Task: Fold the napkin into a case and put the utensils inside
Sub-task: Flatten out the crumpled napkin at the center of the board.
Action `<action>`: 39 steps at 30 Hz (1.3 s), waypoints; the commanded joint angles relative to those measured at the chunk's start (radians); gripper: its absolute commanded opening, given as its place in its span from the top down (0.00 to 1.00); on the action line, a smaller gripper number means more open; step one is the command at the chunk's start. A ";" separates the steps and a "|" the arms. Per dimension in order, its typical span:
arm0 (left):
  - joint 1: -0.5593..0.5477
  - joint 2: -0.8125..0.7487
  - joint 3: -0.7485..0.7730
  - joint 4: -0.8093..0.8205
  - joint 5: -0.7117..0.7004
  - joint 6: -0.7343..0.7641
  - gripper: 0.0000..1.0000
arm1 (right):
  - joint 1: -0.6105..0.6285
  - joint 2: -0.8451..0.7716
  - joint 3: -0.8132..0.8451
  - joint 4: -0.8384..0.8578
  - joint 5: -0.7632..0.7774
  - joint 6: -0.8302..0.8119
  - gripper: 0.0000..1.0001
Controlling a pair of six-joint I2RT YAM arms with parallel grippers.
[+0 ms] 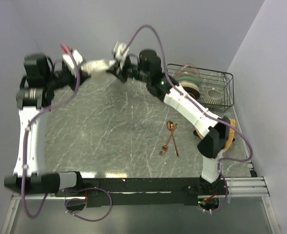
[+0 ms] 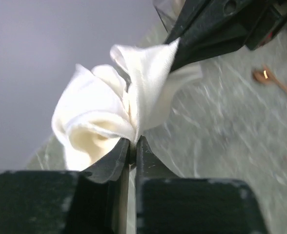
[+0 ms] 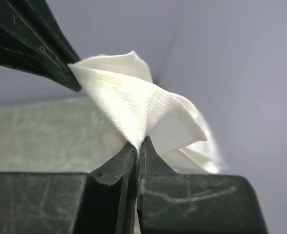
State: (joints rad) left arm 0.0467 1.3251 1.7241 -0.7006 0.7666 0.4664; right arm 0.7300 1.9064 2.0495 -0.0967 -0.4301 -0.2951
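Top external view puts the napkin (image 1: 98,67) at the upper middle of the frame, a bunched cream wad stretched between your two arms at the far edge of the table (image 1: 109,131). Your left gripper (image 1: 84,68) meets it from the left and your right gripper (image 1: 113,67) from the right.

On the left wrist camera your fingers are pinched almost together, with only a thin fold of cloth between the tips. The rest of the napkin billows up and to the left in loose rolls. The other arm's black fingers clamp a corner at the upper right of that frame.

On the right wrist camera it is the same: jaws closed down on a taut ridge of fabric rising from the tips, and the left fingers bite a corner at the upper left.

The fork (image 1: 163,150) and spoon (image 1: 171,126) lie crossed on the table, right of centre and well apart from the napkin. A wire basket (image 1: 222,77) sits at the upper right, and an orange mat (image 1: 230,135) shows behind your right arm.
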 commanded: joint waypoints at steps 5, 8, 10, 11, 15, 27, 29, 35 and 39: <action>0.050 -0.305 -0.586 -0.421 -0.153 0.385 0.07 | 0.083 -0.343 -0.661 -0.300 0.020 -0.393 0.25; 0.053 -0.348 -0.653 -0.393 -0.159 0.327 0.01 | 0.111 -0.444 -0.810 -0.348 0.004 -0.325 0.07; 0.053 -0.334 -0.681 -0.337 -0.170 0.273 0.01 | 0.099 -0.445 -0.801 -0.383 0.008 -0.276 0.07; 0.053 -0.296 -0.686 -0.276 -0.177 0.220 0.01 | 0.089 -0.426 -0.780 -0.406 0.004 -0.239 0.08; 0.056 -0.127 -0.648 -0.177 -0.172 0.092 0.08 | 0.002 -0.247 -0.591 -0.495 -0.021 -0.102 0.17; -0.198 0.042 -0.734 -0.048 -0.309 0.058 0.10 | -0.109 0.000 -0.509 -0.591 -0.053 0.077 0.25; -0.261 0.055 -0.768 -0.017 -0.398 0.034 0.11 | -0.107 0.009 -0.537 -0.584 -0.058 0.097 0.25; -0.314 0.100 -0.816 0.030 -0.553 0.025 0.31 | -0.107 0.043 -0.615 -0.600 -0.042 0.088 0.44; -0.308 0.077 -0.784 -0.040 -0.587 0.023 0.85 | -0.107 0.063 -0.646 -0.620 -0.010 0.045 0.65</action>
State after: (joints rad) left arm -0.2634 1.4307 0.9001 -0.7212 0.2642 0.4992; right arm 0.6193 1.9423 1.4322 -0.6842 -0.4694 -0.2222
